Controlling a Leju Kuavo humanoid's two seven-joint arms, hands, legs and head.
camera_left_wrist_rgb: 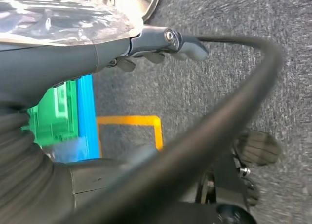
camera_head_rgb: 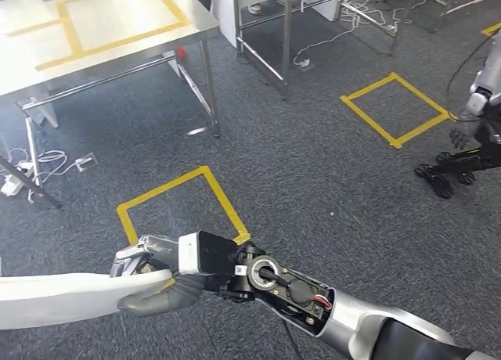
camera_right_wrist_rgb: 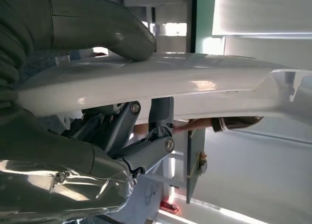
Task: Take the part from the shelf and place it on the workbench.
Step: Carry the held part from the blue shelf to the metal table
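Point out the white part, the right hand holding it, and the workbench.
white part (camera_head_rgb: 65, 297), head view, its flat top face.
right hand (camera_head_rgb: 148, 274), head view, fingers gripping the part's end.
workbench (camera_head_rgb: 118, 31), head view, its steel top.

We see a smooth, glossy white part (camera_head_rgb: 70, 297), plastic by its look, gripped by the right robot hand (camera_head_rgb: 155, 272), whose cover is matt grey and whose fingers (camera_right_wrist_rgb: 147, 153) are dark bare metal. The arm (camera_head_rgb: 355, 321) behind it is brushed silver metal. The floor (camera_head_rgb: 318, 180) is rough dark grey carpet marked with matt yellow tape (camera_head_rgb: 177, 189). Far left, the worktop (camera_head_rgb: 106, 31) is shiny steel. The left robot hand (camera_left_wrist_rgb: 176, 41) looks like matt dark plastic, perhaps; blur hinders us.
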